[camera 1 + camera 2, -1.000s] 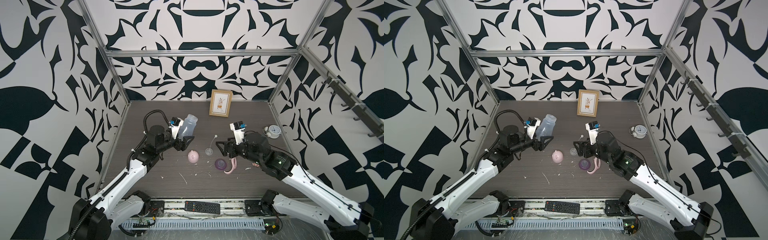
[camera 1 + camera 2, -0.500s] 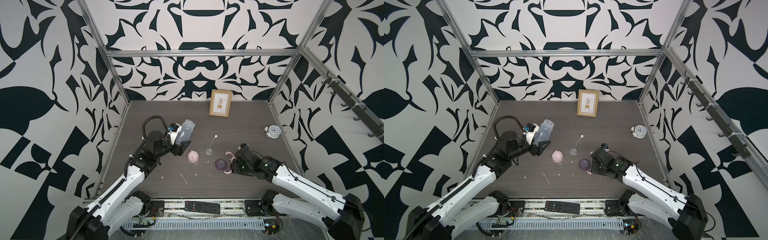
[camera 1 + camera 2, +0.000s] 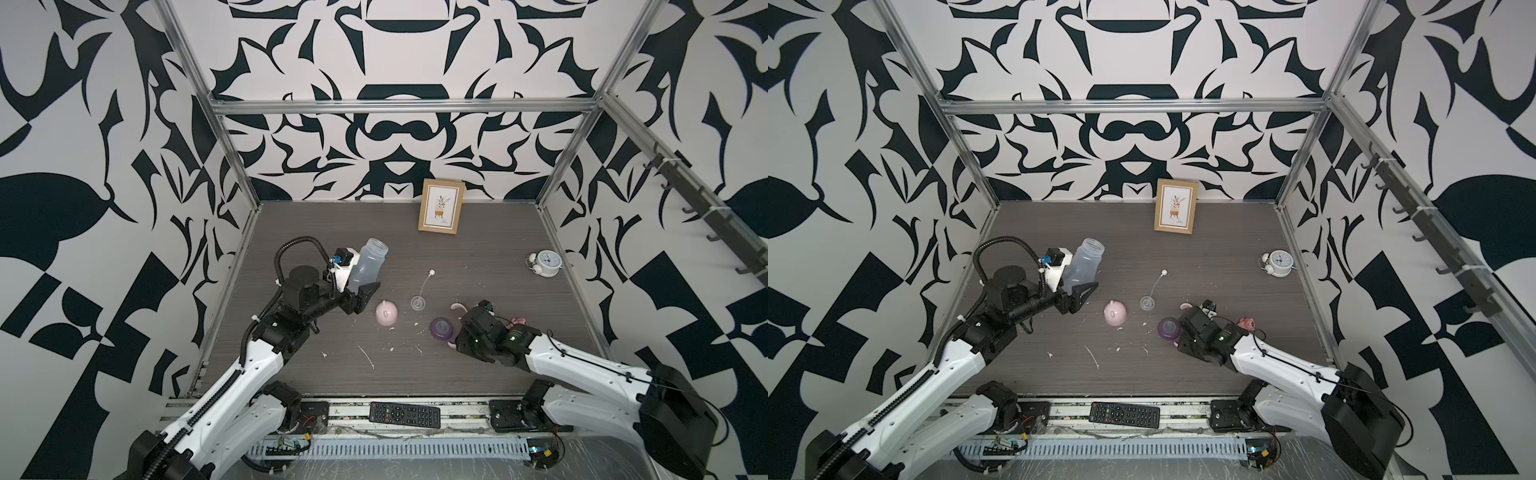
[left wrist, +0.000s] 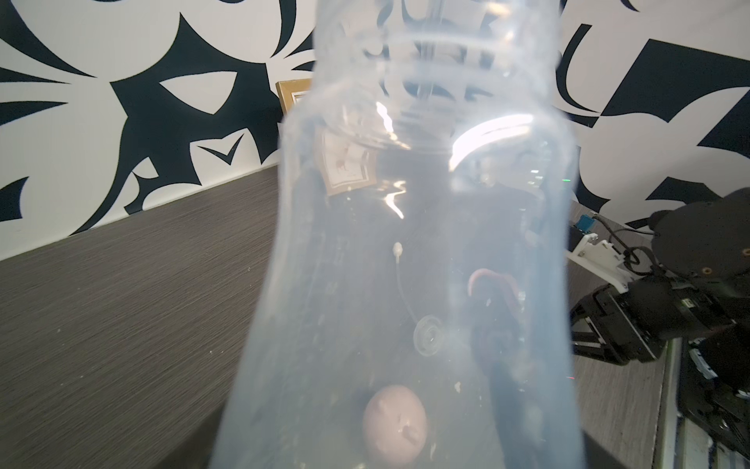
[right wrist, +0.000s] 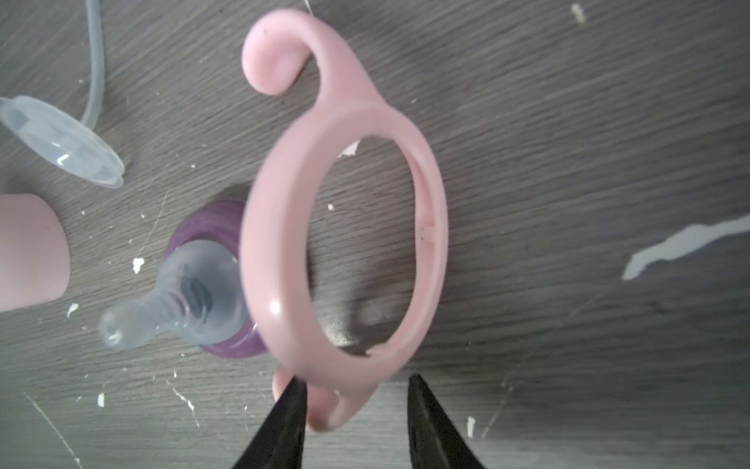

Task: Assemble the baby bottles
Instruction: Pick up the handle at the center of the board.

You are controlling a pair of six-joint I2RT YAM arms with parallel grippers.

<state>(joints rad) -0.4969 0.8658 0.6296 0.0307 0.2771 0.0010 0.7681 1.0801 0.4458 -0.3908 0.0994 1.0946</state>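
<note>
— Bottle (image 3: 368,266) first: where is it?
— Up in the left jaws, gripped by its lower body, clear of the table (image 3: 478,257). It is tilted, with the open mouth pointing up and away from them, and the neck is bare.
— And the right jaws?
— Low over the table and open. Their fingertips (image 5: 284,422) stand either side of the near edge of the pink handle ring (image 5: 276,251). One tip meets the curl there and the other is apart from the plastic. No pinch yet, I judge.
— How should that pinch go?
— Square on the band, I think, not on the curl, or the ring may twist out. The purple collar (image 5: 211,227) with its teat sits just ahead and to one side, overlapped by the ring; whether they touch I cannot tell. A straight lift should leave it standing. The cap (image 5: 28,251) and the straw (image 5: 61,142) lie further out on that side. After that, probably the ring goes to the bottle neck.
— What do the top views add?
— Both show the bottle's tilt. But the right arm's wrist covers its own tips, and only the two ends of the ring (image 3: 457,307) peep out. The right wrist view alone shows that gap. The left wrist view is filled by the bottle (image 4: 426,243), with parts showing through it as blurs and its own jaws just dark blurs at the bottom.
</note>
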